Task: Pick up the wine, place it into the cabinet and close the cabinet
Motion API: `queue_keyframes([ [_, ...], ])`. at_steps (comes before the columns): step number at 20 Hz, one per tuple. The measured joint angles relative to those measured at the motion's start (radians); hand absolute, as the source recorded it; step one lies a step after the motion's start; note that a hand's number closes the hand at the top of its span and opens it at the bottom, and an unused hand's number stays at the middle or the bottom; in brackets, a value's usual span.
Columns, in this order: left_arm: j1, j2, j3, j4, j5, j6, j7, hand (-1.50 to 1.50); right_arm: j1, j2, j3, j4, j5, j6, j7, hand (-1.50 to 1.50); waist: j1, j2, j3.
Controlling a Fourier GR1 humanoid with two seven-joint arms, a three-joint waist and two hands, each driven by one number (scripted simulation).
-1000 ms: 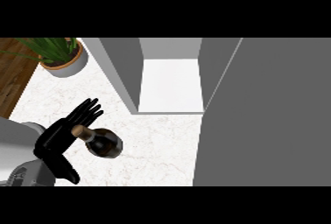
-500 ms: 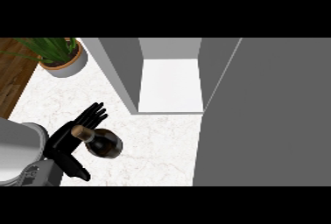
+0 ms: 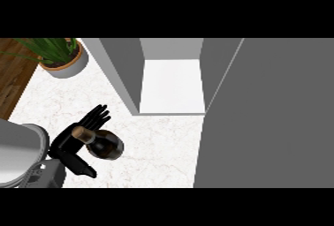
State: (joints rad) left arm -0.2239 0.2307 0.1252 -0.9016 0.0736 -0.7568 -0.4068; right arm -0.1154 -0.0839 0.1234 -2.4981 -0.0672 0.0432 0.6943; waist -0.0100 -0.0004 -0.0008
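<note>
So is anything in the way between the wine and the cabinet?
Nothing visible does. Only bare counter lies between the wine bottle, beside the left hand, and the open cabinet. Its door is swung aside at the right.

Light falls bright and even across the white marbled surface [image 3: 157,145], with little change in tone from one side to the other. The brightest patch is the cabinet floor [image 3: 171,86] at upper centre, close to pure white. The cabinet door [image 3: 274,114] filling the right of the frame is a flat mid grey. The dark wine bottle [image 3: 108,145] carries a faint sheen on its rounded side. The left hand [image 3: 63,142] beside it shows as near-uniform black.
</note>
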Motion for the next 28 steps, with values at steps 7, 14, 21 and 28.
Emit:
queue_keyframes([
  [7, -0.027, -0.016, -0.038, 0.093, -0.038, 0.031, -0.064, -1.50, -0.006, -0.008, -0.021, 0.008, 0.000, 0.020, -0.019, -1.50, -0.001, 0.001, 0.000],
  [14, -0.071, -0.013, -0.043, 0.189, -0.029, 0.037, -0.108, 1.50, -0.005, 0.009, 0.006, 0.008, 0.005, 0.007, -0.016, -1.50, -0.004, 0.002, -0.001],
  [21, -0.079, -0.025, -0.092, 0.179, -0.019, 0.008, -0.113, 1.50, 0.015, 0.006, -0.004, 0.009, 0.005, 0.018, -0.032, -1.50, -0.004, -0.001, 0.001],
  [28, -0.026, -0.035, -0.086, 0.114, -0.011, 0.135, -0.169, 1.50, 0.036, 0.014, -0.008, 0.010, 0.007, 0.018, -0.045, -1.50, 0.004, -0.004, 0.001],
])
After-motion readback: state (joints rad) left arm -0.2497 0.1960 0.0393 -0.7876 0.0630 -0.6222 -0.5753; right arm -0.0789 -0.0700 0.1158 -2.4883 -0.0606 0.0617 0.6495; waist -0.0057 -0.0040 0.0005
